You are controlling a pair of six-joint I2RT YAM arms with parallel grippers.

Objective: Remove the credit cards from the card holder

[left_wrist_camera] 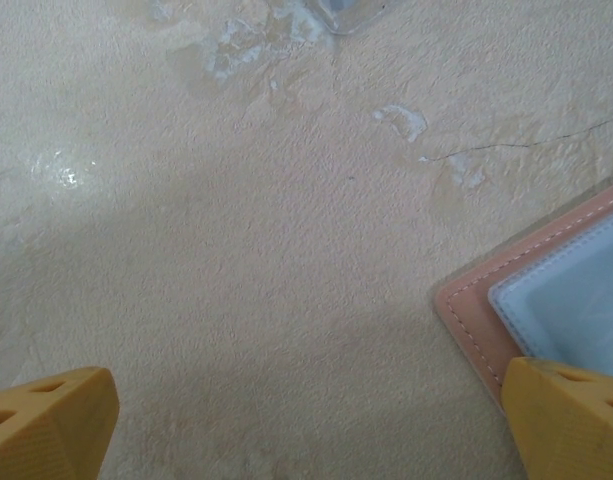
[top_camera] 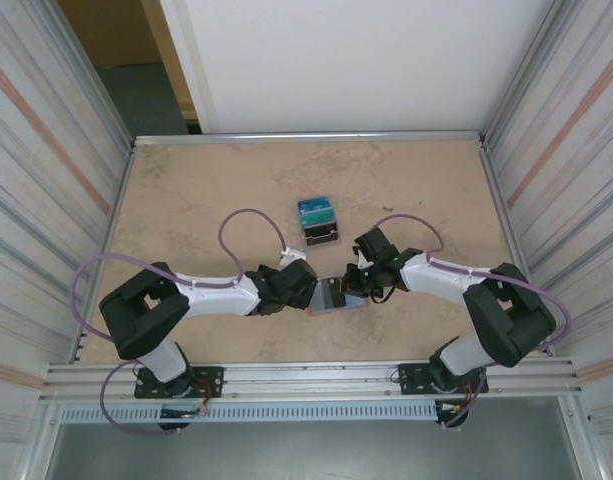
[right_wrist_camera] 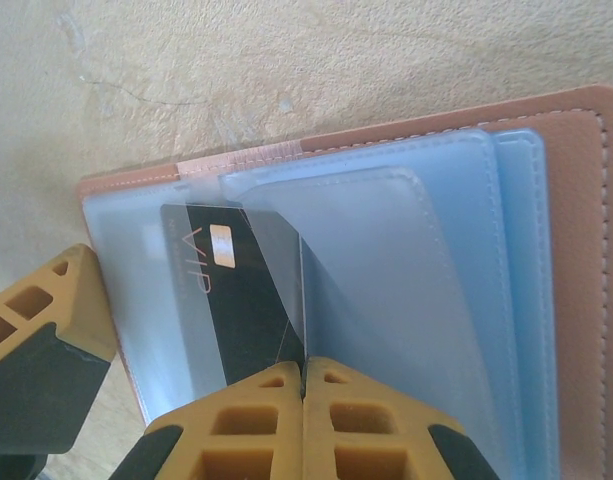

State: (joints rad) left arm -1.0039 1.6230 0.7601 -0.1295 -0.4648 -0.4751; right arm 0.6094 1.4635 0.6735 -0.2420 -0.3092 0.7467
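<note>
**Right tool pinched at the dark card, left tool wide at the holder's corner**

Closest to your right wrist camera, the right tool (right_wrist_camera: 304, 420) has its two yellow pads pressed flat together with no gap between them. The near corner of a dark card (right_wrist_camera: 221, 300) runs in where the pads meet. The edge of a clear sleeve (right_wrist_camera: 386, 300) runs in there too, so you cannot tell whether the pads grip the card alone or the sleeve with it. The card carries "VIP" lettering and a small gold chip, and lies slanted, partly under the clear plastic. The holder (right_wrist_camera: 576, 250) is spread open under it, with a pink border around pale blue sleeves stacked one over another. A third yellow finger (right_wrist_camera: 36, 340) stands at the left of that view, just beside the holder's near corner.

Your left tool (left_wrist_camera: 306, 425) is spread wide, one fingertip at each lower corner of its wrist view, with nothing between them. Its right fingertip (left_wrist_camera: 571, 420) overlaps the holder's pink stitched corner; you cannot tell whether it touches. The rest is bare beige surface (left_wrist_camera: 286, 250).

From above, the holder lies flat between the two tools. A clear tiered stand (top_camera: 321, 235) with blue, teal and black cards (top_camera: 314, 209) sits just beyond it, apart from it.
</note>
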